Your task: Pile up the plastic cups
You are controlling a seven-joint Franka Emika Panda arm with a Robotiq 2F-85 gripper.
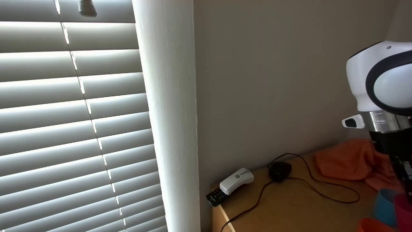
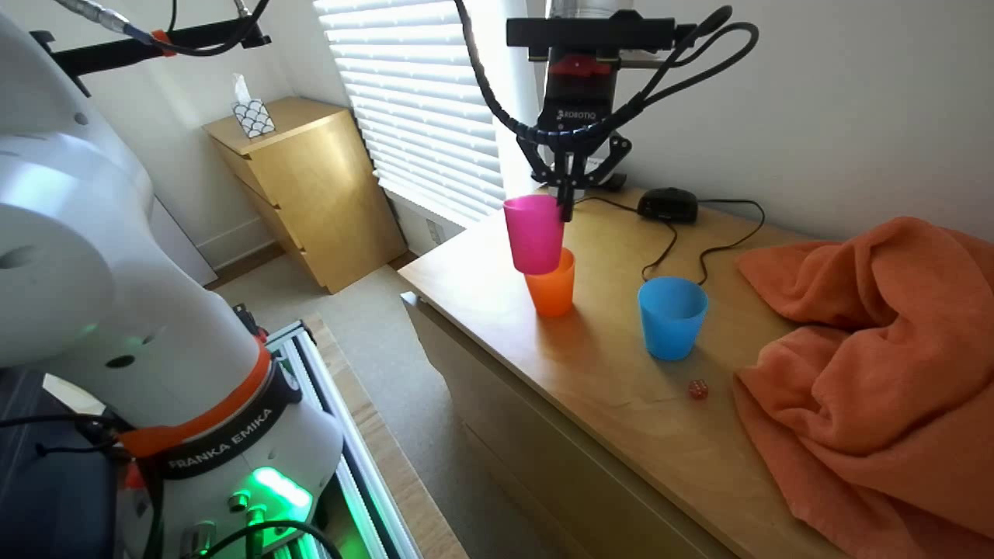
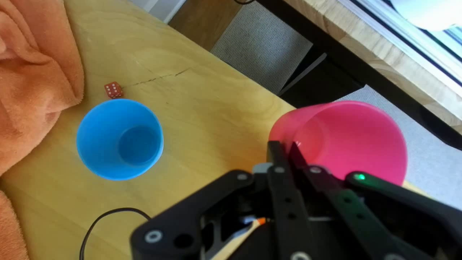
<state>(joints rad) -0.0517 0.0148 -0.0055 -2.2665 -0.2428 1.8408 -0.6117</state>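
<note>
My gripper [image 2: 565, 211] is shut on the rim wall of the pink cup [image 2: 534, 237]. In the wrist view the fingertips [image 3: 283, 146] pinch the near side of the pink cup [image 3: 357, 137], one finger inside. The pink cup is held off the dresser top, mouth up. The orange cup [image 2: 553, 291] stands upright on the dresser, partly hidden behind the pink cup's lower part. The blue cup [image 2: 672, 318] stands upright and apart; it is empty in the wrist view [image 3: 119, 139]. An exterior view shows the pink [image 1: 404, 214], blue [image 1: 384, 206] and orange [image 1: 373, 225] cups at its edge.
A crumpled orange towel [image 2: 877, 365] covers one end of the dresser top [image 2: 613, 419]. A red die [image 2: 698, 389] lies near the blue cup. A black device [image 2: 668, 204] with a cable and remotes [image 1: 236, 181] lie by the wall. The dresser's edge is near the pink cup.
</note>
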